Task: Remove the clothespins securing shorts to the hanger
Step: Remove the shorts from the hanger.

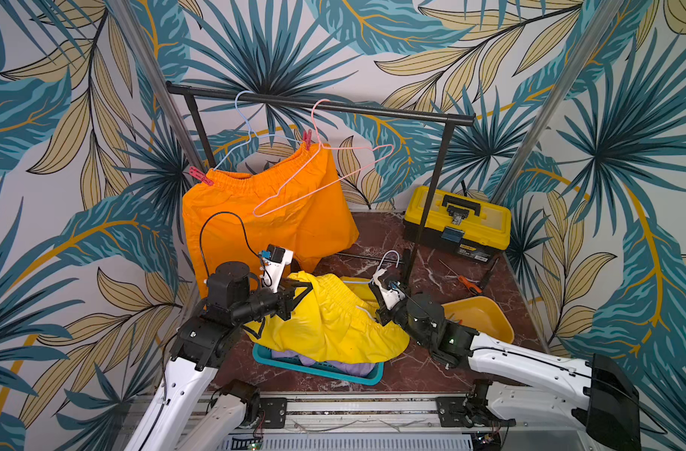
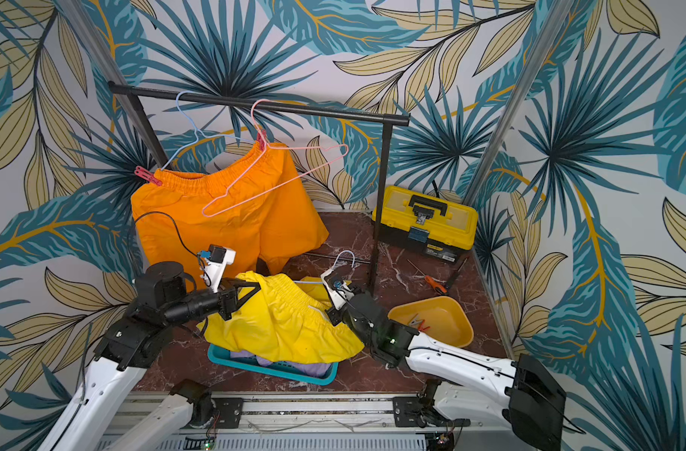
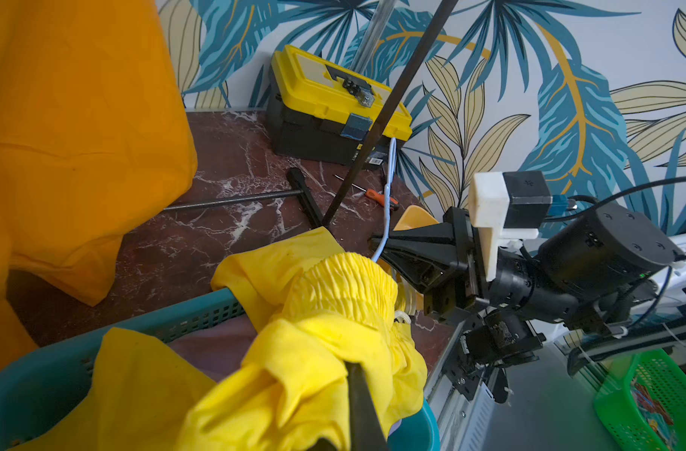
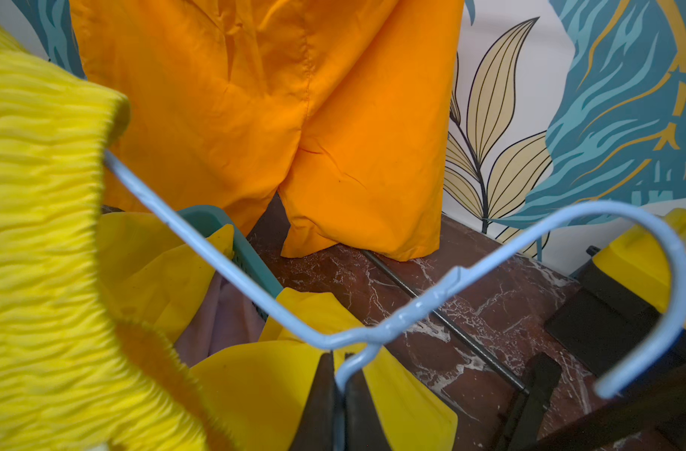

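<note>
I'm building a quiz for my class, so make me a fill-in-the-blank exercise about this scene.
The right gripper is shut on a light-blue ____.
The orange shorts hang by ____ red clothespins.
The left gripper is shut on the yellow shorts, draped over a teal ____.
Missing: hanger; two; basket.

White arm shells [image 1: 528, 367] carry black joints [image 1: 230, 285], triangular black jaws, looping cable [image 1: 222, 213].

surface: red marble tabletop [image 1: 411, 369] | on it: teal basket [image 1: 318, 371], yellow tub [image 1: 484, 312], toolbox [image 1: 458, 224], orange-handled screwdriver [image 1: 469, 284]
</note>
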